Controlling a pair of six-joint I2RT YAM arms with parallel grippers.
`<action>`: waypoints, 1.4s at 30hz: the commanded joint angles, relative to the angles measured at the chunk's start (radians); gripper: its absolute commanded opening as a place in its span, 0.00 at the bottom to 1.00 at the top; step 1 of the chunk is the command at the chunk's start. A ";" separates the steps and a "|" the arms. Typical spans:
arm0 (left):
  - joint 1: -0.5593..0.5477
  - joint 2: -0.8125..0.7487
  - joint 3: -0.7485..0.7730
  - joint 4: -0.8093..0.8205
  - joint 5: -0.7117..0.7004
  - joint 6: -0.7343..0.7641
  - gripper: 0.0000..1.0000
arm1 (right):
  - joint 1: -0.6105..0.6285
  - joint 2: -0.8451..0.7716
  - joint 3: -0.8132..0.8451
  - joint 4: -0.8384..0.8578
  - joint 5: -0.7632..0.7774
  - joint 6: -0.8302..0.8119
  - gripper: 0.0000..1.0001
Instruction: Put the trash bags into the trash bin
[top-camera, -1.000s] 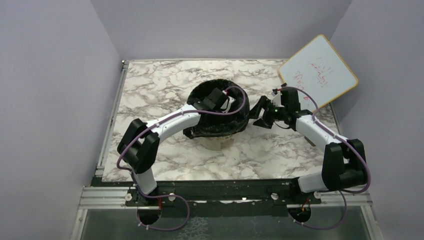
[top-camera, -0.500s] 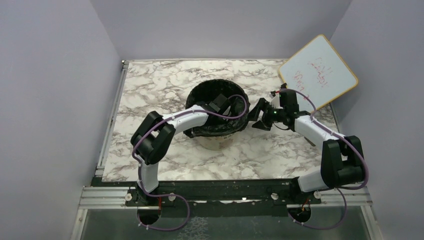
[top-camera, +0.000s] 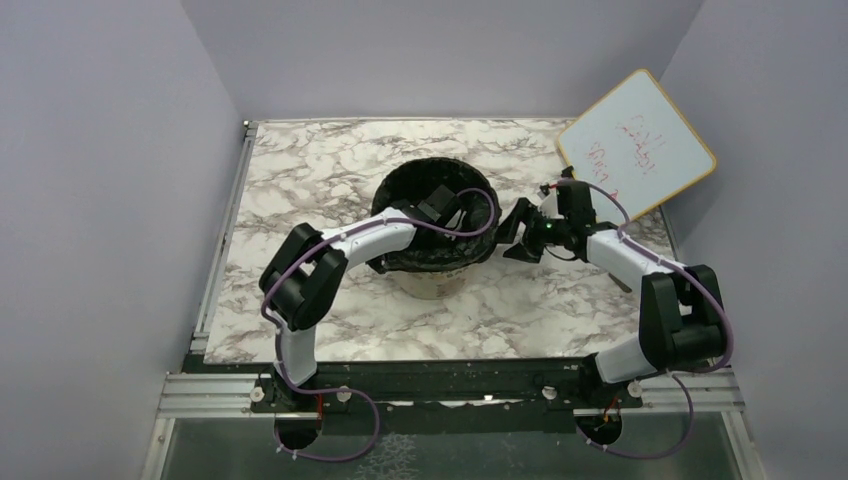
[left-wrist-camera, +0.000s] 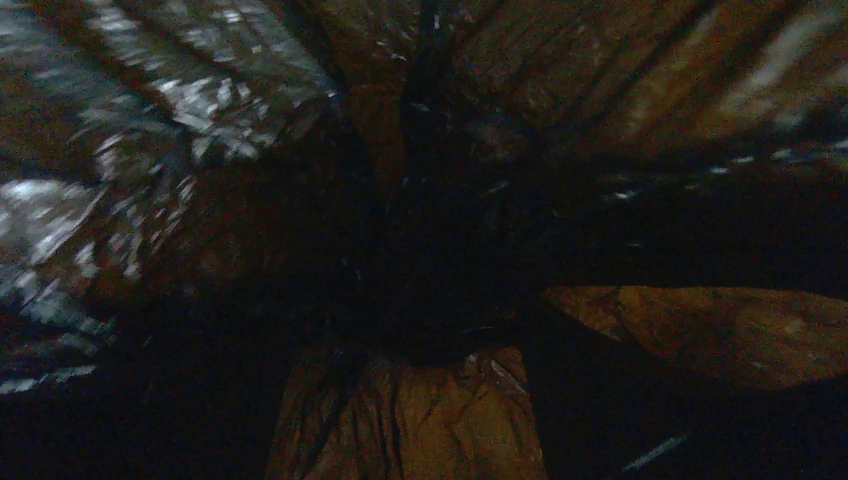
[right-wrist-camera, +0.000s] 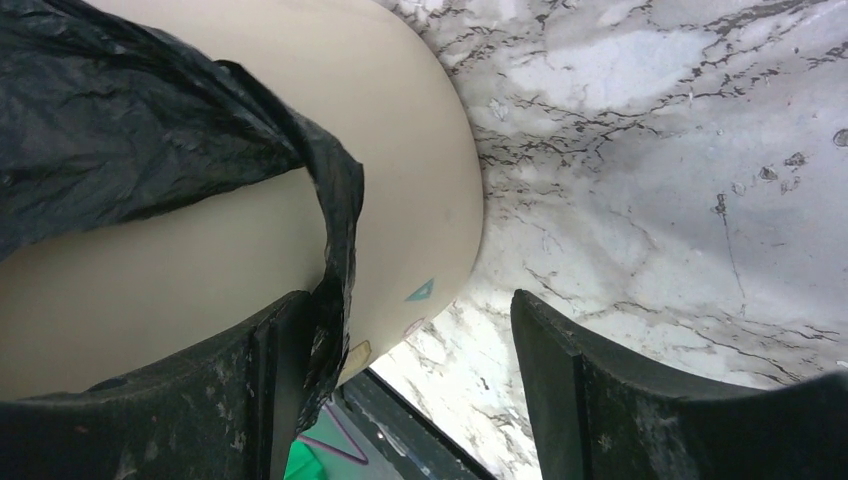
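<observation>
The bag (top-camera: 400, 190) lines the bin (top-camera: 430, 286), its edge draped over the rim. The left claw (top-camera: 452, 212) is spread inside the bin. The right claw (right-wrist-camera: 405, 330) is spread just right of the bin, with the bag's hem against one finger.

The top external camera looks down from above and behind the arms (top-camera: 620, 250) over the whole marble table (top-camera: 300, 160). The left wrist camera sits inside the trash bag (left-wrist-camera: 200, 150). The right wrist camera closely faces the trash bin (right-wrist-camera: 400, 130) wall, which the top view shares.
</observation>
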 joint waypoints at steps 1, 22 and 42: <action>-0.005 -0.119 0.085 -0.014 0.029 0.011 0.82 | 0.001 0.026 -0.016 0.035 -0.020 0.014 0.76; 0.003 -0.244 0.132 -0.064 0.135 0.100 0.85 | 0.001 0.025 -0.029 0.073 -0.061 0.037 0.75; 0.035 -0.273 0.191 -0.099 -0.130 0.078 0.87 | 0.001 0.019 -0.010 0.039 -0.056 0.019 0.75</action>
